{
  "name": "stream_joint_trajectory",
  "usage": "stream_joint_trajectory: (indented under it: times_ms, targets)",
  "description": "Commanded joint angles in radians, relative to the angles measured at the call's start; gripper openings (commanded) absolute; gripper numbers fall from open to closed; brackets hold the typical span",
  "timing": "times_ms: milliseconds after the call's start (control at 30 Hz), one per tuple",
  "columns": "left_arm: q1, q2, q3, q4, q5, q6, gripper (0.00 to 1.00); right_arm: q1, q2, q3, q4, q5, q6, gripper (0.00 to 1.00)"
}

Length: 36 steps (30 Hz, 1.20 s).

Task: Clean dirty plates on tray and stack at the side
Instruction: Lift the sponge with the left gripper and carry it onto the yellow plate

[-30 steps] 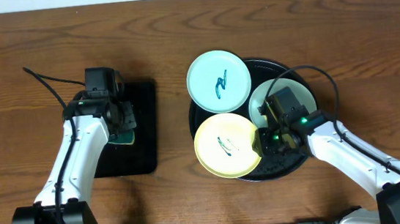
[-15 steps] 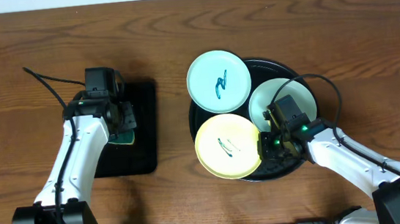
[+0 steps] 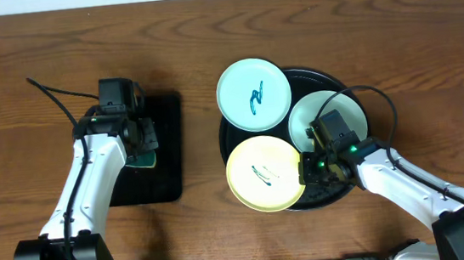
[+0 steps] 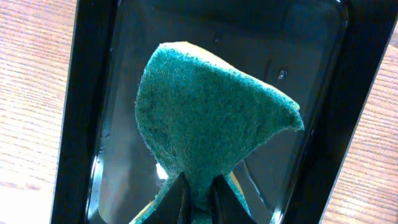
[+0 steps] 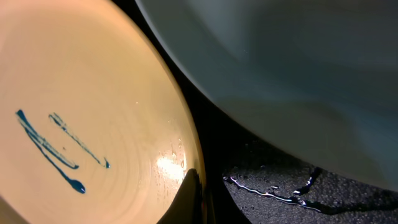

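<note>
– Black round tray [image 3: 312,77]: anything hidden?
– The right gripper [image 3: 311,167], reaching in from the tray's front right, covers part of the plain mint plate [image 3: 303,119]. It pinches the rim of the yellow plate [image 3: 262,175] on the tray's front left.
– And the left gripper [image 4: 198,194]?
– Well left of the tray, clamped on a green sponge [image 4: 208,118]; its fingertips are in view.

Three plates [image 3: 252,94] crowd the tray [image 3: 330,192]; the narrow gap between yellow plate [image 3: 260,175] and right mint plate [image 3: 315,109] is taken by the right gripper [image 3: 308,167]. Bare table [image 3: 200,133] lies between tray and small tray [image 3: 170,153].
</note>
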Motion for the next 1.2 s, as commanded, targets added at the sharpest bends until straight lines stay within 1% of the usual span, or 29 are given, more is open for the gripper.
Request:
stream_joint_trajectory:
  times_ms: [0, 633, 800, 1000, 1100, 1167]
  targets:
    - [0.002, -0.003, 0.004, -0.002, -0.002, -0.01, 0.07, 0.011, 0.007, -0.007, -0.002, 0.051, 0.013, 0.01]
    - [0.002, -0.003, 0.004, -0.003, -0.001, -0.017, 0.07, 0.011, 0.007, -0.007, 0.008, 0.05, 0.013, 0.01]
    - [0.001, -0.003, -0.014, 0.005, 0.075, -0.051, 0.08, 0.011, 0.007, -0.007, 0.008, 0.05, 0.013, 0.01]
    - [-0.002, 0.015, -0.068, 0.028, 0.078, -0.113, 0.07, 0.011, 0.007, -0.007, 0.007, 0.05, 0.013, 0.01]
    - [-0.002, 0.031, -0.074, 0.029, 0.146, -0.115, 0.07, 0.011, 0.007, -0.007, 0.007, 0.05, 0.013, 0.01]
    - [-0.002, 0.045, -0.074, 0.032, 0.217, -0.116, 0.08, 0.011, 0.007, -0.007, 0.007, 0.05, 0.013, 0.01]
